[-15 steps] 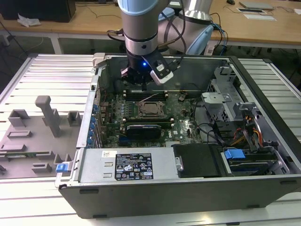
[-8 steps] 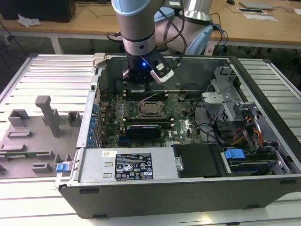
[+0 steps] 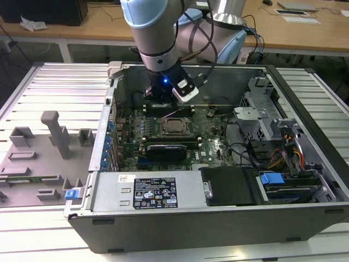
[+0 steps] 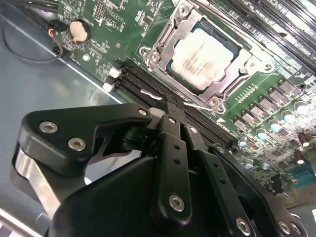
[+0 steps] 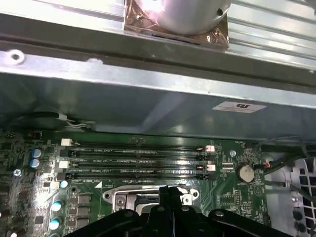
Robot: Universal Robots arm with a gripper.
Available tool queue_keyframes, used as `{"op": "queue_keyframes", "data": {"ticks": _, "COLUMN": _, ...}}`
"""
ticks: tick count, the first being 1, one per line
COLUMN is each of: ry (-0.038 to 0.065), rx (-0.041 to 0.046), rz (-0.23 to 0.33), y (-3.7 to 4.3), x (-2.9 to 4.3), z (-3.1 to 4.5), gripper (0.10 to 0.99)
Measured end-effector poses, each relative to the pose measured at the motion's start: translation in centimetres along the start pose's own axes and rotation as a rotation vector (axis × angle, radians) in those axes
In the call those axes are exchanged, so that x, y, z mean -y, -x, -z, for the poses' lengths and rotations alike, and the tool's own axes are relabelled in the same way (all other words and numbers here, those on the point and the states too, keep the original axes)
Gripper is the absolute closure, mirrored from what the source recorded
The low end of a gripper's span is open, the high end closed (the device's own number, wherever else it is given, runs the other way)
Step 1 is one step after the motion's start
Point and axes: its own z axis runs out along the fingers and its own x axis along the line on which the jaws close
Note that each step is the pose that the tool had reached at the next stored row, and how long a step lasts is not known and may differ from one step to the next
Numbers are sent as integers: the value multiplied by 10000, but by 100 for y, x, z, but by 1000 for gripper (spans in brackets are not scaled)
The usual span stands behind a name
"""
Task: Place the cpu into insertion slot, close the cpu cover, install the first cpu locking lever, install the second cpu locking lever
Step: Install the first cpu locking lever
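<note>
Hovered with black pincer (image 4: 170,107) clenched just beside silvery windowed metal cpu cover (image 4: 167,48), closed over dull silver-grey square cpu (image 4: 205,58).

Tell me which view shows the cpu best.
The second wrist view: the cpu lies close and unobstructed, its silver top framed by the cover. The exterior view shows it small and distant. In the first wrist view the gripper blocks most of the spot where it sits.

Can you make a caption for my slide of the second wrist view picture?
The shut claw hovers near the silver cpu, which lies framed by the metal cpu cover.
</note>
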Motion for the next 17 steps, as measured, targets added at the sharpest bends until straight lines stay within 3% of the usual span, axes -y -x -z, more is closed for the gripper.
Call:
{"op": "queue_keyframes", "data": {"ticks": 8, "ry": -62, "rx": 56, "rz": -229, "y": -22, "x": -83, "z": -109, "gripper": 980}}
{"op": "queue_keyframes", "data": {"ticks": 13, "ry": -196, "rx": 179, "rz": -730, "y": -34, "x": -99, "z": -160, "gripper": 980}}
{"op": "queue_keyframes", "data": {"ticks": 17, "ry": -336, "rx": 302, "rz": -1227, "y": -45, "x": -166, "z": -225, "gripper": 980}}
